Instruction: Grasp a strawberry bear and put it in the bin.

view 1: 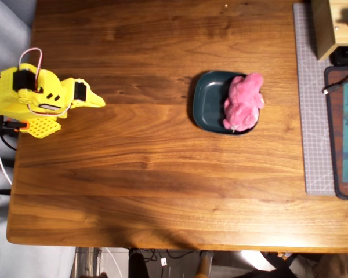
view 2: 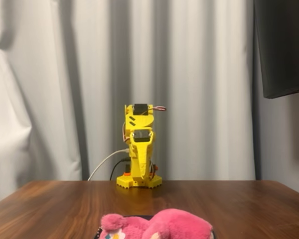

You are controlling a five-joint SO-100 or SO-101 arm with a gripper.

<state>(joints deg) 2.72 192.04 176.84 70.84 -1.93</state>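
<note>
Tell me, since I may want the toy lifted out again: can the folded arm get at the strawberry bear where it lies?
Probably yes. The strawberry bear lies exposed on the right side of the bin, and only bare table separates it from the gripper. Whether the arm stretches that far is uncertain.

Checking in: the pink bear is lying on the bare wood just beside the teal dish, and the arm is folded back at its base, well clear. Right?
Not quite. The overhead view shows the strawberry bear lying in the bin, on its right side and overhanging that rim, not on the bare wood. The rest holds: the arm is folded at its base, its claw well clear.
</note>
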